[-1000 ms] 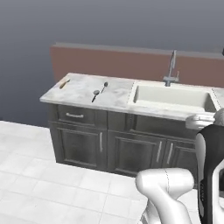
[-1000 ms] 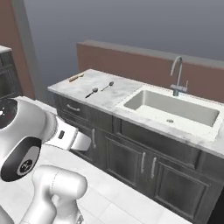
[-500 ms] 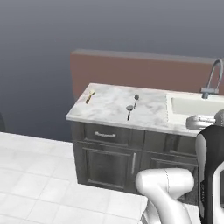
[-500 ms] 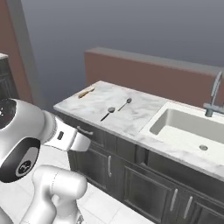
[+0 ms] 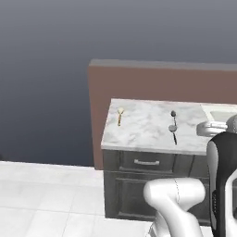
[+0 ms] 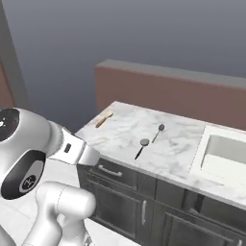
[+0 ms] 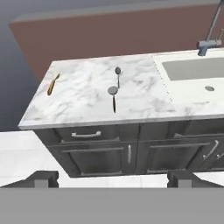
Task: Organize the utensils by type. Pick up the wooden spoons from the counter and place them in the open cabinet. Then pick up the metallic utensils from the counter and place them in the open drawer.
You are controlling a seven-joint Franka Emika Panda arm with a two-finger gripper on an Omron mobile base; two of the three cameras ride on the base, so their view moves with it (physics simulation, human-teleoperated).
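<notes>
1. My tool [image 7: 112, 178] sits at the bottom of the hand view, its two tips spread wide and holding nothing.
2. The white marble bench [image 7: 87, 103] fills the middle.
3. A small wooden spoon [image 7: 53, 84] lies at the bench's left edge.
4. Two metal utensils [image 7: 113, 97] lie near the middle, one just above the other.
5. The sink [image 7: 197, 70] is at the upper right.

Robot arm [image 6: 33, 158]: glossy white rounded shell segments with dark grey to black joint bands. Large domed shoulder housing at nine o'clock in the right base view, bearing a round black end cap with a small pale marking. A flat light-grey block carrying a small dark rectangle projects from it. Claw [image 7: 111, 178]: two small, dark, squared finger tips [image 7: 41, 178].
</notes>
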